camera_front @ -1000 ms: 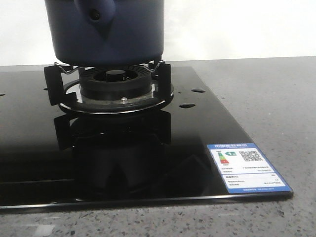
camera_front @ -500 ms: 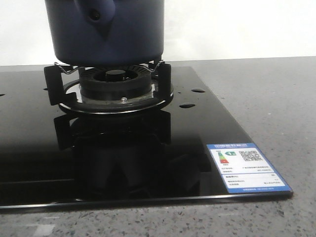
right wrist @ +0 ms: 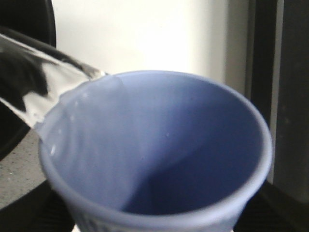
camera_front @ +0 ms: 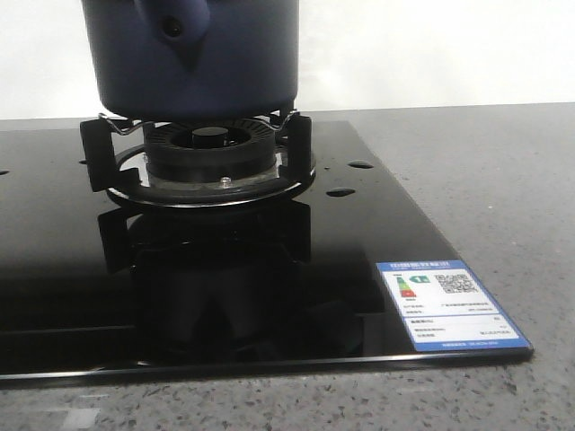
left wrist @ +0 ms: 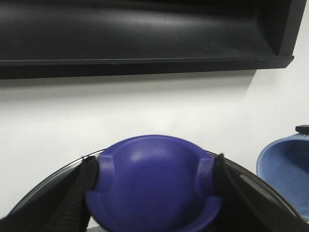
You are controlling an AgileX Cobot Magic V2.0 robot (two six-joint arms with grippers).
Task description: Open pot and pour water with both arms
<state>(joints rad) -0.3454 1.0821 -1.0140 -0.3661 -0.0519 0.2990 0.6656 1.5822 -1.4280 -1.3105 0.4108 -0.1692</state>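
Left gripper (left wrist: pixel 153 193) clamped its black fingers (left wrist: pixel 82 188) on the purple lid knob (left wrist: pixel 153 186). Right gripper's state I cannot tell; a pale blue cup (right wrist: pixel 159 154) filled its view. Pot (camera_front: pixel 193 54) sat on the burner (camera_front: pixel 208 153), far left on the black cooktop (camera_front: pixel 377 233).

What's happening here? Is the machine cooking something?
Not quite cooking. A dark blue pot sits on a gas burner set in a black glass hob. The left claw grips a purple-blue knob, apparently the pot's glass lid. The right arm holds a pale blue cup, tipped, with water streaming over its rim. Where the water lands isn't visible.
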